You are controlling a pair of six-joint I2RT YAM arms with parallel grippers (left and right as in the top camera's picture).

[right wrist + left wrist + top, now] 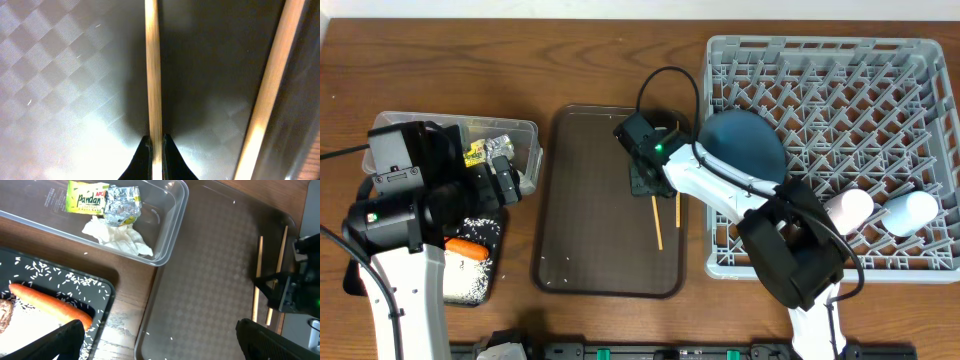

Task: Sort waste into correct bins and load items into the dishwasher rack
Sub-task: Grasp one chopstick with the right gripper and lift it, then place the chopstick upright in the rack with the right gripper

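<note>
My right gripper (645, 180) is down on the dark-brown serving tray (590, 220) and shut on one wooden chopstick (153, 75). The second chopstick (270, 90) lies beside it to the right. Both chopsticks (657, 222) also show in the left wrist view (259, 270). My left gripper (160, 345) is open and empty above the gap between the black tray (107, 297) and the serving tray. The black tray holds the carrot (50, 302), rice (45, 272) and a brown lump (3, 316). The clear tub (172, 230) holds the wrapper (92, 200) and tissue (120, 239).
The grey rack (840, 100) at the right holds the blue plate (745, 140), the pink cup (848, 208) and the light-blue cup (910, 210). A few rice grains (170, 339) lie on the serving tray's near corner. No white bowl shows.
</note>
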